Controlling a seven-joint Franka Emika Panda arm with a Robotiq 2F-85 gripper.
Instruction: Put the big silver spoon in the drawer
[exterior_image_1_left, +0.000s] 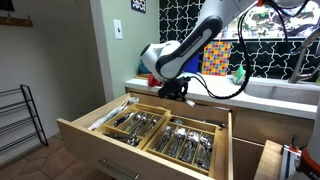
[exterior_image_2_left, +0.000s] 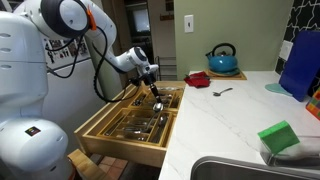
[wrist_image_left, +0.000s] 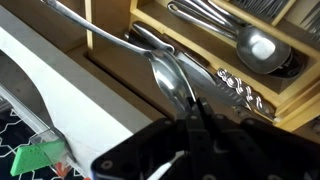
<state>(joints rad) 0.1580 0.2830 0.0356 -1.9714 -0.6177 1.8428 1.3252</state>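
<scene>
The drawer (exterior_image_1_left: 82, 132) stands pulled open below the counter in both exterior views (exterior_image_2_left: 120, 148), its wooden cutlery-tray compartments full of silverware. My gripper (exterior_image_1_left: 178, 95) hangs over the drawer's back part, close to the counter edge, and is shut on the bowl of the big silver spoon (wrist_image_left: 170, 78). In the wrist view the fingers (wrist_image_left: 196, 112) pinch the tip of the bowl and the spoon's handle points away to the upper left. In an exterior view the spoon (exterior_image_2_left: 157, 103) dangles below the gripper (exterior_image_2_left: 152, 90).
On the white counter (exterior_image_2_left: 230, 115) are a blue kettle (exterior_image_2_left: 222, 60), a red item (exterior_image_2_left: 198, 79), a small spoon (exterior_image_2_left: 222, 91) and a green sponge (exterior_image_2_left: 279, 137) by the sink (exterior_image_2_left: 245, 170). Another large spoon (wrist_image_left: 255, 48) lies in a tray compartment.
</scene>
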